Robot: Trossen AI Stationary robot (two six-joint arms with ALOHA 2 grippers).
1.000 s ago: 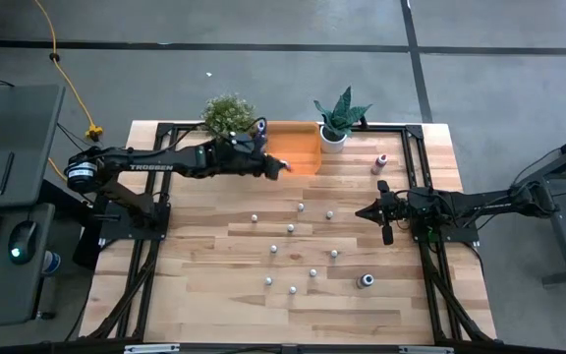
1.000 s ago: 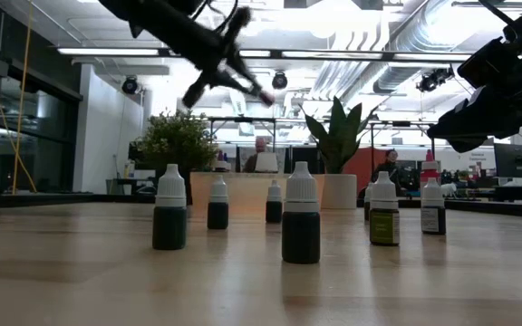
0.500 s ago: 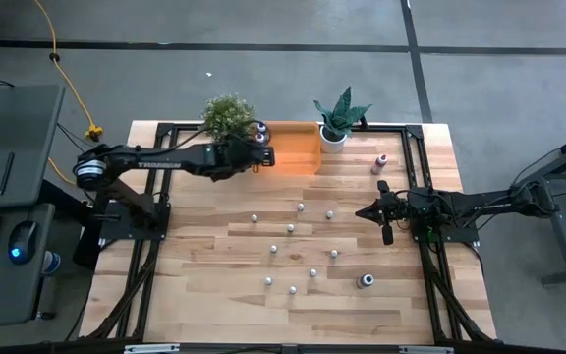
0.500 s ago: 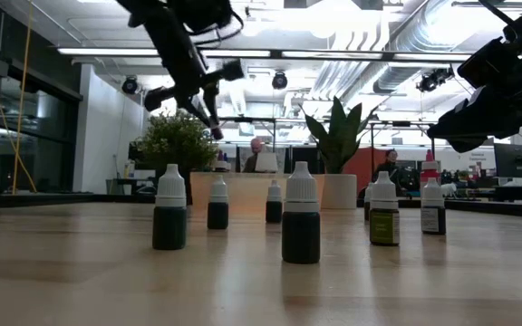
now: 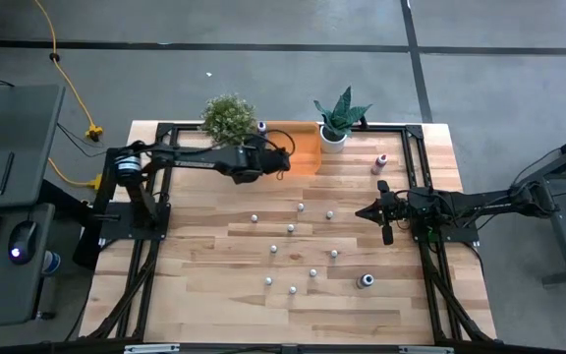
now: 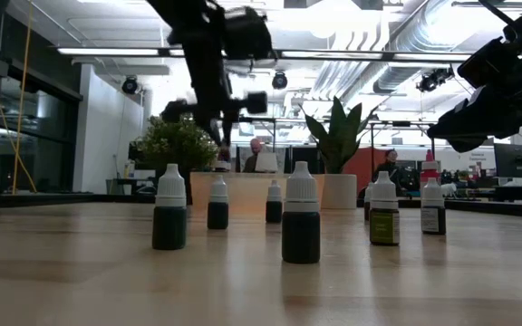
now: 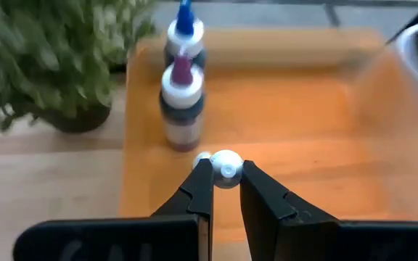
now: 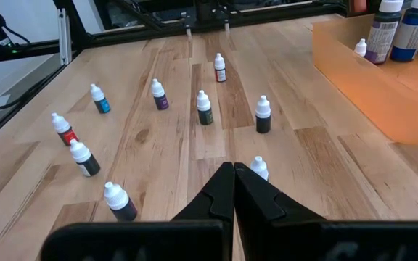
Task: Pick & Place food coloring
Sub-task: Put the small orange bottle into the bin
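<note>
**Pinched bottle waits over the orange tray**

Jaws of the left gripper [image 7: 220,176] are pinching the white cap of a tiny bottle [image 7: 226,167], which hangs over the floor of the orange tray [image 7: 303,130] at the far edge of the table [image 5: 293,305], between the bushy plant [image 5: 229,115] and the spiky plant [image 5: 338,118]. Two larger bottles, a dark-bodied one [image 7: 179,109] and a blue-tipped one [image 7: 184,36], already stand in the tray's left part, just beyond the held bottle.

To finish this placement well, I would judge that the gripper should come down until the bottle's base meets the tray floor before the fingers part, so it does not drop and tip. Setting it a little clear of the two standing bottles would avoid knocking them, and a straight lift afterwards would keep the fingers from dragging the cap.

From above, the left arm [image 5: 180,159] stretches from its base at the table's left edge toward the right, its wrist at the tray's left wall. In the low view it descends from above, well beyond the bottles [image 6: 301,214] standing on the table.

The right gripper [image 8: 234,183], fingers pressed together and empty, waits at the right side of the table with the scattered bottles [image 8: 204,106] on the wood ahead of it.
</note>
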